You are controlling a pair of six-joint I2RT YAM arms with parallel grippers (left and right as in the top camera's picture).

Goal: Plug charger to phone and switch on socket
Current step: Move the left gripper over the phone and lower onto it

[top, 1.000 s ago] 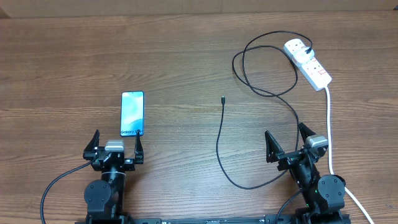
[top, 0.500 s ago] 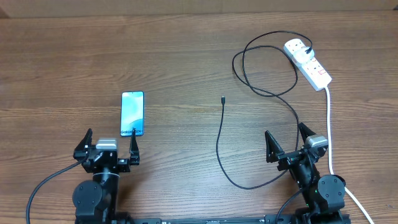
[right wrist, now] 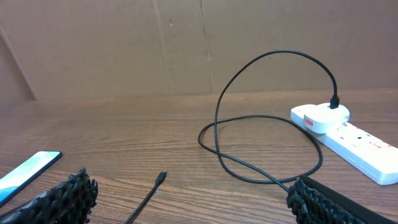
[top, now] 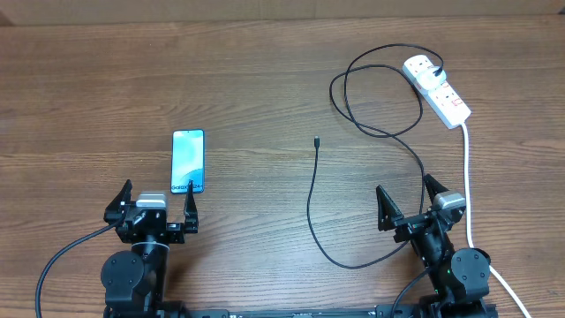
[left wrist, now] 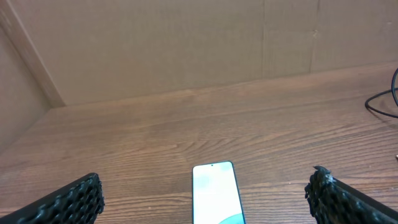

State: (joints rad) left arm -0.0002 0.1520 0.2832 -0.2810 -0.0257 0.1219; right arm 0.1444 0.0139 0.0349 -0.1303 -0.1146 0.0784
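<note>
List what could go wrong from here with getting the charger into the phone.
1. The phone lies loose and flat, well below the open left gripper; a nudge may slide it away.
2. The connector tip is small and lies flat, so the open right gripper may fail to pinch it.
3. The charger cable loops over itself near the socket; pulling may snag it.
</note>
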